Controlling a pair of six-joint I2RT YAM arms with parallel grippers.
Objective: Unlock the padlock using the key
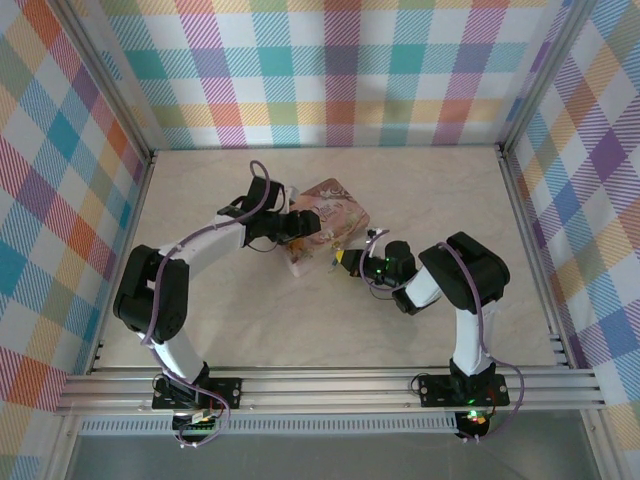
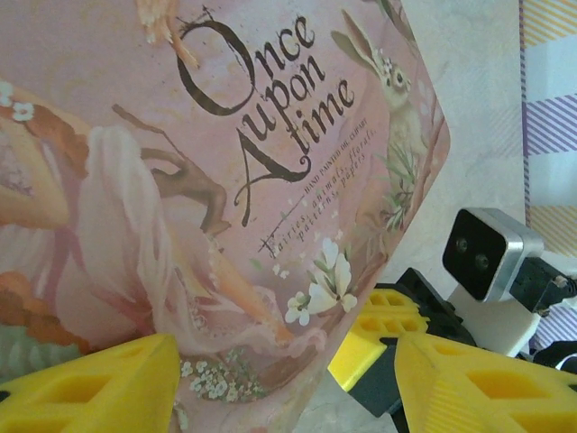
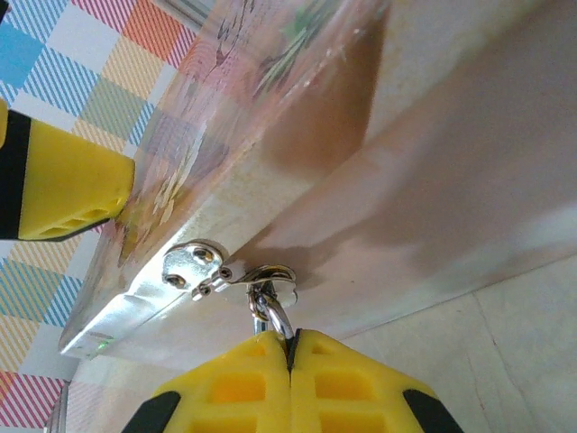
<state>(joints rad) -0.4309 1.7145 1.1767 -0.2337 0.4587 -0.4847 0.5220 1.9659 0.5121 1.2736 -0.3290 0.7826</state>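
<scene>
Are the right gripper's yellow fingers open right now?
No, the right gripper has its yellow fingers pressed together on the thin silvery shackle hanging from the metal clasp.

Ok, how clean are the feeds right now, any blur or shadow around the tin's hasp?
Right wrist view: hasp and padlock shackle are sharp above the shut right gripper, the far lid of the tin smears out of focus, a soft shadow trails from the hasp. Left wrist view: lettering crisp, the fingers of the left gripper sharp too. Top view: even light, no glare.

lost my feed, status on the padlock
Left gripper open at tin. Right gripper shut on padlock under tin's hasp. Lock body hidden.
</scene>
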